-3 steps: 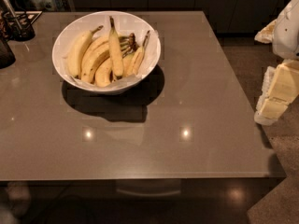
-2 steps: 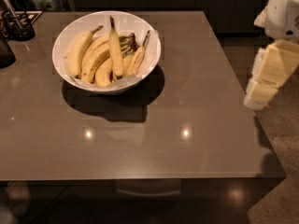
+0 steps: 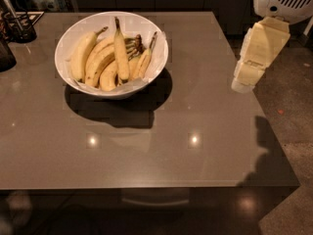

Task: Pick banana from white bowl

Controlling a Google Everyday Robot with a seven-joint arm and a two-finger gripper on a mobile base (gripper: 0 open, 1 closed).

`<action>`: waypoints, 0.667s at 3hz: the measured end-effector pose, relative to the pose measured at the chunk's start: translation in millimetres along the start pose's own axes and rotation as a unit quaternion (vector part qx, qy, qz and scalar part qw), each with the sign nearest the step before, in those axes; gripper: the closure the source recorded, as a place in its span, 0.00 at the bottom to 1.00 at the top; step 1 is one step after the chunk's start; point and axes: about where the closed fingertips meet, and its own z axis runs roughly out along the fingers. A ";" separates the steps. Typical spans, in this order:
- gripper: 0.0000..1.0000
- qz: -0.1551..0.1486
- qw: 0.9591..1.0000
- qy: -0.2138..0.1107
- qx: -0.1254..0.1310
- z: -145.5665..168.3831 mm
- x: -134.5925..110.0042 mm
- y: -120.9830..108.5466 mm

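The white bowl [image 3: 68,40] stands on the far left part of the grey table. It holds several yellow bananas. The slim, nearly straight banana [image 3: 120,53] lies on top in the middle, with its long dark stem pointing away and its dark end toward the front. Plumper curved bananas [image 3: 83,53] lie to its left, and smaller ones to its right. My gripper [image 3: 244,80] is cream-coloured and hangs at the table's right edge, pointing down. It is well to the right of the bowl and holds nothing that I can see.
A dark holder with utensils [image 3: 17,26] and another dark object [image 3: 5,55] stand at the far left. The table [image 3: 195,131] ends just right of the gripper, with speckled floor [image 3: 293,106] beyond. The arm's white housing [image 3: 283,1] is at the top right.
My gripper has moved left and up, from off the table's right side to over its right edge. The bowl and bananas have not moved.
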 end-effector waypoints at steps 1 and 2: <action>0.00 0.013 0.999 -0.033 -0.001 5.3 -35.0 2.8; 0.00 0.027 0.998 -0.048 -0.006 10.6 -83.7 10.4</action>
